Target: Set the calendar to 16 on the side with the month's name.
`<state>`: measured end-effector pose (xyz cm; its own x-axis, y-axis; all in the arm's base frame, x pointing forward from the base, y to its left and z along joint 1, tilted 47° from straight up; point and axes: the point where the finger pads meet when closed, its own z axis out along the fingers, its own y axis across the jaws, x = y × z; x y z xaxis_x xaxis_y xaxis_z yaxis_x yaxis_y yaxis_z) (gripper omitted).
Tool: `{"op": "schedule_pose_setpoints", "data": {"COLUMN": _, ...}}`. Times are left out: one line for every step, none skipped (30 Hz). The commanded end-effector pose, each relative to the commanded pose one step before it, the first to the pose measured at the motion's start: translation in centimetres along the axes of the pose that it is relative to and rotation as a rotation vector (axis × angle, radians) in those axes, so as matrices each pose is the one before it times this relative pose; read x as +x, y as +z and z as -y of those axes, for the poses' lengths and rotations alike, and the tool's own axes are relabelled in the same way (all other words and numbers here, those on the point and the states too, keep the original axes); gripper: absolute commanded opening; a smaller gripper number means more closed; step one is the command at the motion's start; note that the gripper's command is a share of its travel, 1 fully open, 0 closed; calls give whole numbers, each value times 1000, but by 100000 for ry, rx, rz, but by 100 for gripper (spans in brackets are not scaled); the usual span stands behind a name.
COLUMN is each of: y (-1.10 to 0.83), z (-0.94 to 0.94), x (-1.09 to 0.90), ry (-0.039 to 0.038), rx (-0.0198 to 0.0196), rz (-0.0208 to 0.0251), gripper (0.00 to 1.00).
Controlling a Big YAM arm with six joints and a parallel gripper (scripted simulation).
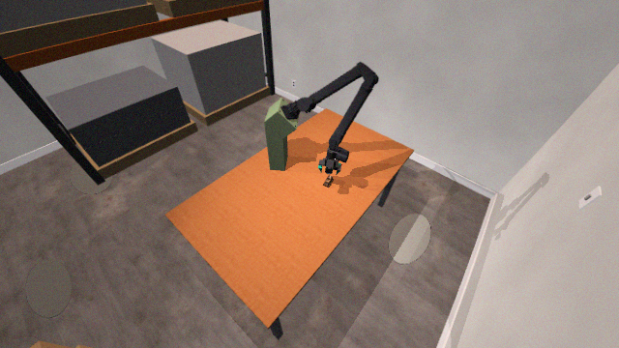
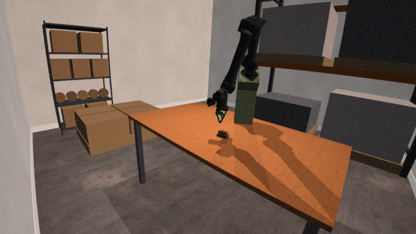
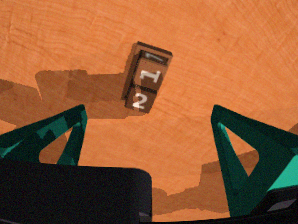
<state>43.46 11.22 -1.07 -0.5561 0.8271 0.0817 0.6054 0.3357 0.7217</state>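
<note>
A small brown tray [image 3: 156, 48] [image 2: 222, 136] stands on the orange table with two dark brown cubes side by side. In the wrist view the far cube [image 3: 148, 76] shows a white 1 lying on its side on its upward face. The near cube [image 3: 140, 101] shows a white 2, roughly upright in that view, so the two digits are turned about a quarter turn apart. A pale mark on the far cube's end cannot be read. The month's side cannot be made out. My gripper [image 3: 149, 111] [image 1: 331, 171] [image 2: 220, 121] is open and empty, above the tray.
The orange table [image 1: 261, 232] [image 2: 292, 156] carries the green arm pedestal [image 1: 277, 145] [image 2: 246, 104], which stands behind the tray. The arm's shadow falls over the table around the tray. Racks and boxes stand away from the table.
</note>
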Motion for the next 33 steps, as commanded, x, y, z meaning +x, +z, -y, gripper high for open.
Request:
{"op": "schedule_pose_setpoints", "data": {"y": 901, "z": 64, "x": 548, "ry": 15897, "rx": -361, "rz": -182, "gripper": 100}}
{"op": "schedule_pose_setpoints", "data": {"y": 0, "z": 0, "x": 0, "ry": 0, "rx": 0, "rz": 0, "gripper": 100}}
{"op": "schedule_pose_setpoints", "data": {"y": 20, "z": -36, "x": -7, "ry": 352, "rx": -58, "rz": 7, "gripper": 100}}
{"op": "schedule_pose_setpoints", "data": {"y": 48, "z": 575, "x": 110, "ry": 4399, "rx": 883, "rz": -87, "gripper": 100}}
{"op": "schedule_pose_setpoints", "data": {"y": 175, "z": -310, "x": -45, "ry": 3066, "rx": -499, "rz": 28, "gripper": 100}}
{"op": "schedule_pose_setpoints", "data": {"y": 138, "z": -255, "x": -28, "ry": 2349, "rx": -411, "rz": 10, "gripper": 100}}
{"op": "schedule_pose_setpoints", "data": {"y": 76, "z": -47, "x": -4, "ry": 1772, "rx": -83, "rz": -1, "gripper": 100}}
{"op": "schedule_pose_setpoints", "data": {"y": 10, "z": 190, "x": 13, "ry": 1286, "rx": 289, "rz": 1, "gripper": 100}}
{"op": "schedule_pose_setpoints", "data": {"y": -29, "z": 294, "x": 17, "ry": 822, "rx": 453, "rz": 8, "gripper": 100}}
{"op": "schedule_pose_setpoints", "data": {"y": -17, "z": 148, "x": 8, "ry": 342, "rx": 229, "rz": 5, "gripper": 100}}
{"op": "schedule_pose_setpoints", "data": {"y": -1, "z": 11, "x": 14, "ry": 44, "rx": 19, "rz": -81, "gripper": 100}}
{"op": "schedule_pose_setpoints", "data": {"y": 0, "z": 1, "x": 8, "ry": 1, "rx": 3, "rz": -45, "gripper": 47}}
{"op": "schedule_pose_setpoints", "data": {"y": 0, "z": 2, "x": 2, "ry": 1, "rx": 3, "rz": -11, "gripper": 47}}
{"op": "schedule_pose_setpoints", "data": {"y": 0, "z": 1, "x": 2, "ry": 1, "rx": 2, "rz": -9, "gripper": 47}}
{"op": "schedule_pose_setpoints", "data": {"y": 0, "z": 0, "x": 2, "ry": 0, "rx": 0, "rz": -10, "gripper": 47}}
{"op": "schedule_pose_setpoints", "data": {"y": 0, "z": 18, "x": 1, "ry": 30, "rx": 73, "rz": -6, "gripper": 47}}
{"op": "schedule_pose_setpoints", "data": {"y": 0, "z": 89, "x": -1, "ry": 144, "rx": 354, "rz": 0, "gripper": 47}}
{"op": "schedule_pose_setpoints", "data": {"y": 0, "z": 0, "x": 0, "ry": 0, "rx": 0, "rz": 0, "gripper": 47}}
{"op": "schedule_pose_setpoints", "data": {"y": 0, "z": 0, "x": 0, "ry": 0, "rx": 0, "rz": 0, "gripper": 47}}
{"op": "schedule_pose_setpoints", "data": {"y": 0, "z": 21, "x": 1, "ry": 34, "rx": 84, "rz": -9, "gripper": 47}}
{"op": "schedule_pose_setpoints", "data": {"y": 0, "z": 0, "x": 0, "ry": 0, "rx": 0, "rz": 0, "gripper": 47}}
{"op": "schedule_pose_setpoints", "data": {"y": 0, "z": 0, "x": 0, "ry": 0, "rx": 0, "rz": 0, "gripper": 47}}
{"op": "schedule_pose_setpoints", "data": {"y": 0, "z": 0, "x": 0, "ry": 0, "rx": 0, "rz": 0, "gripper": 47}}
{"op": "schedule_pose_setpoints", "data": {"y": 0, "z": 0, "x": 0, "ry": 0, "rx": 0, "rz": 0, "gripper": 47}}
{"op": "schedule_pose_setpoints", "data": {"y": 0, "z": 0, "x": 0, "ry": 0, "rx": 0, "rz": 0, "gripper": 47}}
{"op": "schedule_pose_setpoints", "data": {"y": 0, "z": 0, "x": 0, "ry": 0, "rx": 0, "rz": 0, "gripper": 47}}
{"op": "schedule_pose_setpoints", "data": {"y": 0, "z": 0, "x": 0, "ry": 0, "rx": 0, "rz": 0, "gripper": 47}}
{"op": "schedule_pose_setpoints", "data": {"y": 0, "z": 0, "x": 0, "ry": 0, "rx": 0, "rz": 0, "gripper": 47}}
{"op": "schedule_pose_setpoints", "data": {"y": 0, "z": 0, "x": 0, "ry": 0, "rx": 0, "rz": 0, "gripper": 47}}
{"op": "schedule_pose_setpoints", "data": {"y": 0, "z": 0, "x": 0, "ry": 0, "rx": 0, "rz": 0, "gripper": 47}}
{"op": "schedule_pose_setpoints", "data": {"y": 0, "z": 0, "x": 0, "ry": 0, "rx": 0, "rz": 0, "gripper": 47}}
{"op": "schedule_pose_setpoints", "data": {"y": 0, "z": 0, "x": 0, "ry": 0, "rx": 0, "rz": 0, "gripper": 47}}
{"op": "schedule_pose_setpoints", "data": {"y": 0, "z": 0, "x": 0, "ry": 0, "rx": 0, "rz": 0, "gripper": 47}}
